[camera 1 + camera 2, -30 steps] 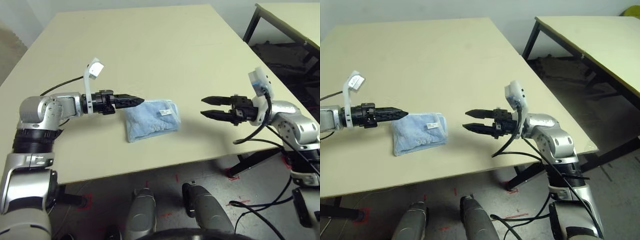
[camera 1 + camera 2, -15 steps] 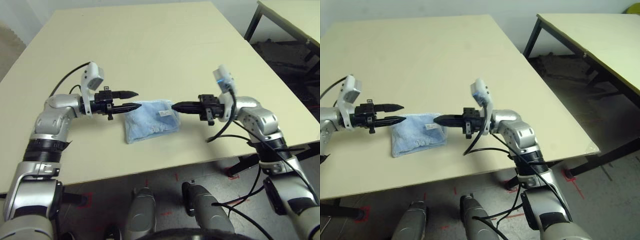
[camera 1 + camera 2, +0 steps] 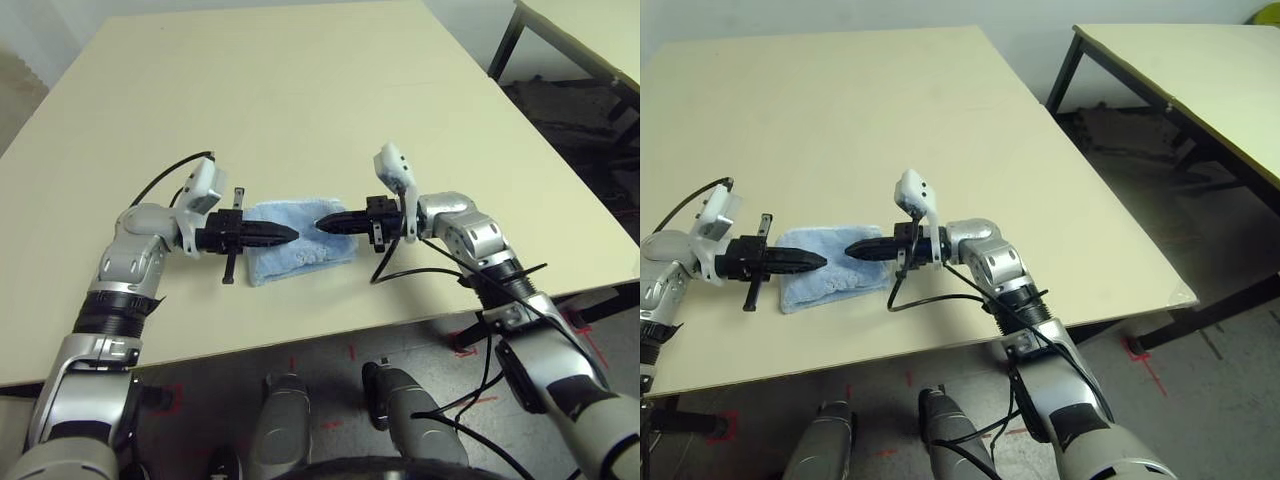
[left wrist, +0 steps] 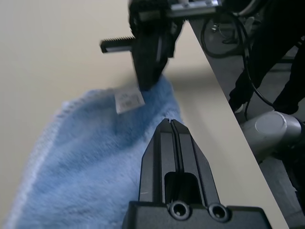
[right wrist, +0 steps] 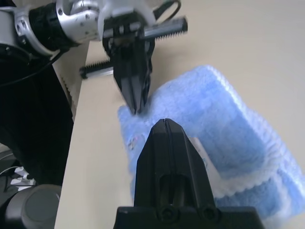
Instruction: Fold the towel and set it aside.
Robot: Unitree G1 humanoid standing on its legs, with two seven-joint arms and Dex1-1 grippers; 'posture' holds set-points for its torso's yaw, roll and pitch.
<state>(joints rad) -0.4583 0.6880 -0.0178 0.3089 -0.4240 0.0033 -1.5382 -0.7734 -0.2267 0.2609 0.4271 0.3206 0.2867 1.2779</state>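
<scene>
Two arms are angled inward, both pairs of jaws, left (image 3: 298, 236) and right (image 3: 318, 224), closed together over one blue towel (image 3: 300, 258) on one tabletop (image 3: 270, 110).

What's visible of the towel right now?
The towel is light blue, fluffy like terry cloth, with pale stitched edging and a white label. It lies folded into a small, slightly rumpled pad near the table's front edge. Both closed grippers, left and right, reach over it from either side; contact is unclear.
</scene>
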